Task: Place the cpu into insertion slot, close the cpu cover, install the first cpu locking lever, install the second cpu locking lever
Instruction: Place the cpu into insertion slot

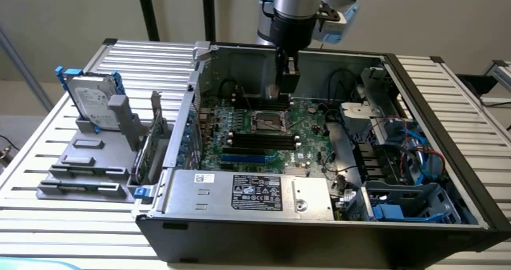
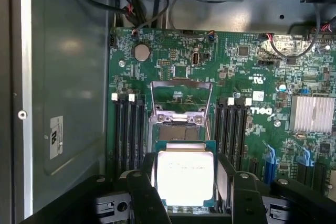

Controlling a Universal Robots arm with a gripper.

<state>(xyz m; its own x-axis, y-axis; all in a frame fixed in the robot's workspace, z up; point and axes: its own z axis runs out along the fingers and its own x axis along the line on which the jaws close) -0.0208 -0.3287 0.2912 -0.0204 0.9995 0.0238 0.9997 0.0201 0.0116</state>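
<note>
The jaws stand wide and are closed on the cpu (image 2: 185,177), one black finger (image 2: 143,195) pressed to each of its opposite edges, so the pale square chip hangs flat between them. From the wrist view the chip's shiny face overlaps the near edge of the insertion slot (image 2: 178,132), whose dark square lies uncovered, with the cpu cover (image 2: 181,100) swung up and open on the far side of it; long black memory strips (image 2: 128,129) flank the socket on the green circuit board (image 2: 241,72), and a ribbed silver heat sink (image 2: 315,114) sits off to one side. The exterior view gives the height instead: the arm (image 1: 295,6) reaches straight down into the open computer case (image 1: 319,228), and the chip hangs above the board, apart from the slot. In that view a grey labelled power supply box (image 1: 251,192) lies along the case's near wall and blue cables (image 1: 415,153) crowd the exterior view's right. The case lies on a slatted metal table (image 1: 72,216); a hard drive (image 1: 92,99) stands on grey brackets at the exterior view's left, before a plain pale wall (image 1: 64,12).
</note>
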